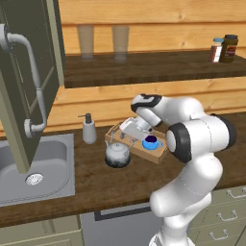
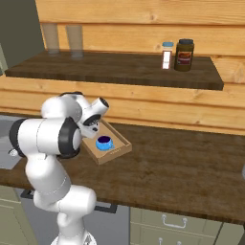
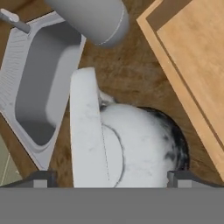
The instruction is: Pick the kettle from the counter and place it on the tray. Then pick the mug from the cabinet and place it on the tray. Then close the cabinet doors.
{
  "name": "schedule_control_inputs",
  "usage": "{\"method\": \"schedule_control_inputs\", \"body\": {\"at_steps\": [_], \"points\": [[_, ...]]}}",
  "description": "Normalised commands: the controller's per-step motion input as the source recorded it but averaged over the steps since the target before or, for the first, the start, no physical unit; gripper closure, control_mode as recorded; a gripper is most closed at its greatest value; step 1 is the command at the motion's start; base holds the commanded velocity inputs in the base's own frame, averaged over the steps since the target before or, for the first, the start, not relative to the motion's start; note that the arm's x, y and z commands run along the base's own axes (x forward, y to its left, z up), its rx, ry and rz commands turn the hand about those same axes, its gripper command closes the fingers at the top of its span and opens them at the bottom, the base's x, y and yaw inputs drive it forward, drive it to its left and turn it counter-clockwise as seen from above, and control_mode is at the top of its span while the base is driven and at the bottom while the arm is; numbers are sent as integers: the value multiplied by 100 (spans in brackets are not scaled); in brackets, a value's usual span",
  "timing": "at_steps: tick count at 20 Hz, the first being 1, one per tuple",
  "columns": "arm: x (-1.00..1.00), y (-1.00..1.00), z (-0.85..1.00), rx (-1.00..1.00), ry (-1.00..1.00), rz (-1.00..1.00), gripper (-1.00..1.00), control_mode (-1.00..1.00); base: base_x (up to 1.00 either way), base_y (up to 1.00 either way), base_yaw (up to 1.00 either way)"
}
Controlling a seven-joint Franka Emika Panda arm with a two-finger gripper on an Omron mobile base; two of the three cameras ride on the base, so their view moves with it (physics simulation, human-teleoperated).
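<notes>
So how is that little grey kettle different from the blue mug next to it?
The kettle is silvery grey metal with a lid and thin arched handle; the mug is bright blue, open-topped and dark inside. The kettle stands on the dark counter beside the tray, while the mug sits inside the tray. Both are small, round-bodied and upright.

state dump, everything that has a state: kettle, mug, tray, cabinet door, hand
kettle: upright on the counter, beside the tray, not on it
mug: upright, on the tray
tray: flat on the counter, holds the mug
cabinet door: open
hand: open, above the kettle, holding nothing
</notes>
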Motion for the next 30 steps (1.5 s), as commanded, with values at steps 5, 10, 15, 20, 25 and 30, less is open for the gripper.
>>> {"method": "schedule_control_inputs", "body": {"at_steps": [5, 10, 15, 20, 25, 30], "points": [[21, 0, -14, 0, 0, 7, -100, -100, 0, 0, 0], [7, 3, -14, 0, 0, 7, -100, -100, 0, 0, 0], [4, 14, -10, 0, 0, 4, -100, -100, 0, 0, 0], [-9, 13, -3, 0, -3, 3, -100, -100, 0, 0, 0], [-4, 10, -12, 0, -2, 3, 100, -100, 0, 0, 0], [-2, 0, -2, 0, -5, 2, 100, -100, 0, 0, 0]]}}
